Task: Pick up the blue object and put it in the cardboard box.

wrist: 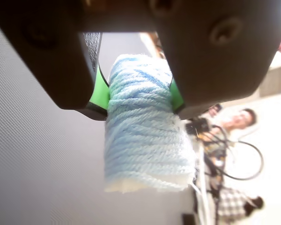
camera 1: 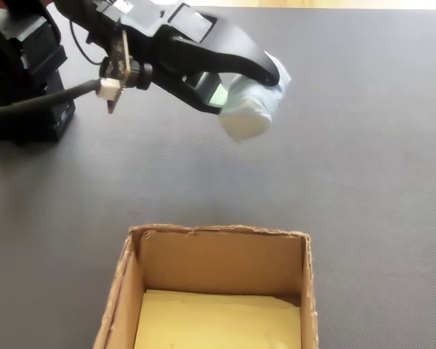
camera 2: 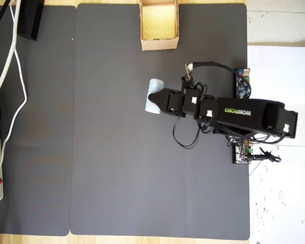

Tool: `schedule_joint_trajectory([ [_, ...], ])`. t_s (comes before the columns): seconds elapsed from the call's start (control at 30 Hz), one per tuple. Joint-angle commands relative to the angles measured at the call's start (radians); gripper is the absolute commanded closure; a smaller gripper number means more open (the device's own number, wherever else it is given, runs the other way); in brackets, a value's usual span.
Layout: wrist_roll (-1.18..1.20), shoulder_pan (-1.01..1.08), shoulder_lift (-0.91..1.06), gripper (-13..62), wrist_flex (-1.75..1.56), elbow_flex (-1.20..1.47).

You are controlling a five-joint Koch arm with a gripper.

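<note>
On the tabletop lies a dark grey mat (camera 2: 117, 152). The cardboard box (camera 2: 159, 43) sits at its far edge, yellowish inside. The hand (wrist: 139, 101) is clamped on the blue object (wrist: 143, 140), lifted above the mat.

Big dark grey mat (camera 2: 117, 152) covers a light wooden table (camera 2: 35, 239), white cables (camera 2: 12, 76) at 9 o'clock, white paper (camera 2: 279, 66) at 3 o'clock.

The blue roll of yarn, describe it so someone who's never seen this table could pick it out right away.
Start at the dark grey mat covering the table, then follow the black arm out to its gripper. Clamped between the green-padded jaws, lifted clear of the mat, is the blue roll of yarn. It is a pale blue and white wound cylinder, unlike the tan cardboard box with its yellow floor nearby.
</note>
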Motion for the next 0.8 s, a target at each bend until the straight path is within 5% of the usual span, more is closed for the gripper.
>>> schedule_joint_trajectory([
  [0.0, 0.018, 0.017, 0.037, 40.3, -0.104, -0.037],
  [0.4, -0.075, 0.284, -0.032, 40.4, -0.044, -0.339],
  [0.77, -0.081, 0.578, -0.38, 40.3, 0.038, -0.653],
])
